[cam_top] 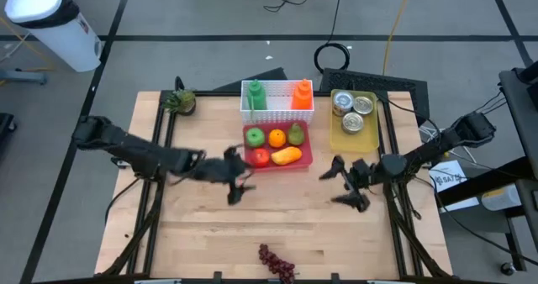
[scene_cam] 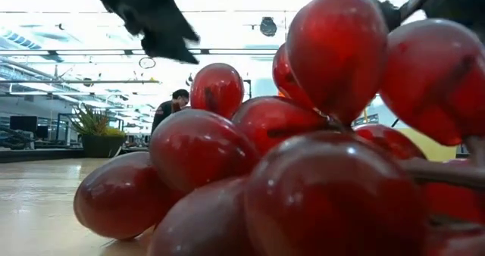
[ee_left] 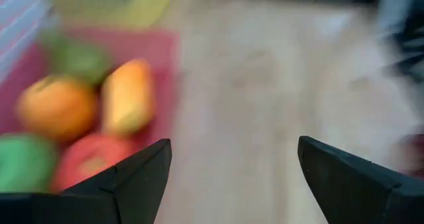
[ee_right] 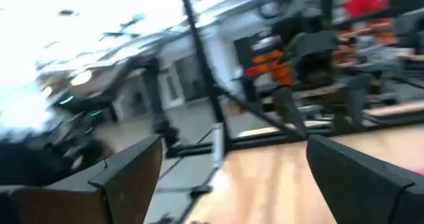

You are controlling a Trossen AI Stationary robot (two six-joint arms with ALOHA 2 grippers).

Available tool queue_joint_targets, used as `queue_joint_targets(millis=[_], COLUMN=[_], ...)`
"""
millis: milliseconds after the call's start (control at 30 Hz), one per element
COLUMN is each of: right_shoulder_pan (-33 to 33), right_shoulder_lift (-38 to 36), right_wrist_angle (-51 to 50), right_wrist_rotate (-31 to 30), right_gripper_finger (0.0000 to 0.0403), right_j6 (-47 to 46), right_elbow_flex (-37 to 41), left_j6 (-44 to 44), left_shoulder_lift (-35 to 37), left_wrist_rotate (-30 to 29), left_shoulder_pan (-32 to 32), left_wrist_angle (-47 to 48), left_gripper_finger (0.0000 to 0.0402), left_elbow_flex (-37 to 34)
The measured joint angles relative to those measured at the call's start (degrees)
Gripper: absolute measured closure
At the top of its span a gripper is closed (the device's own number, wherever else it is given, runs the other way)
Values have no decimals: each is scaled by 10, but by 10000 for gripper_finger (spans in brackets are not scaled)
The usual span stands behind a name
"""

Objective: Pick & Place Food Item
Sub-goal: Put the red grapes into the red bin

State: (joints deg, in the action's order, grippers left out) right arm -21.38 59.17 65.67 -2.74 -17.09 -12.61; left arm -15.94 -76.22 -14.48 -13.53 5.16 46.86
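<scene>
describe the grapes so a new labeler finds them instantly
Start at the wooden table and go to its near edge, far from the red tray of fruit. The grapes lie there alone on bare wood. They are a small dark-red cluster of round berries, the only food not in a tray or basket.

A small potted plant (cam_top: pixel 180 101) stands at the table's far left corner. A white bin (cam_top: pixel 52 25) and a black cable coil (cam_top: pixel 333 55) are on the floor. A person (scene_cam: pixel 171 106) stands far behind.
</scene>
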Motion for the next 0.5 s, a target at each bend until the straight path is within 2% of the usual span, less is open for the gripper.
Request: queue_joint_targets(millis=[100,200,300,433,500], right_shoulder_pan=[-75,-139,-173,-190,-194], right_shoulder_lift=[49,126,206,312,367], right_wrist_angle=[-67,-162,-312,-575,-682], right_wrist_rotate=[-31,-89,-146,-259,-287], right_gripper_finger=[46,46,46,46,46], right_j6=[56,110,117,-8,-100], right_elbow_flex=[-80,-198,-339,-517,-585], left_j6=[42,80,79,79,84], left_shoulder_lift=[44,105,155,193,204], left_wrist_rotate=[3,13,14,15,15], left_shoulder_pan=[-46,-69,-83,-100,-105], left_wrist_angle=[-127,-190,-246,-258,-257], left_gripper_finger=[60,63,68,74,76], left_elbow_flex=[-72,-113,-139,-145,-146])
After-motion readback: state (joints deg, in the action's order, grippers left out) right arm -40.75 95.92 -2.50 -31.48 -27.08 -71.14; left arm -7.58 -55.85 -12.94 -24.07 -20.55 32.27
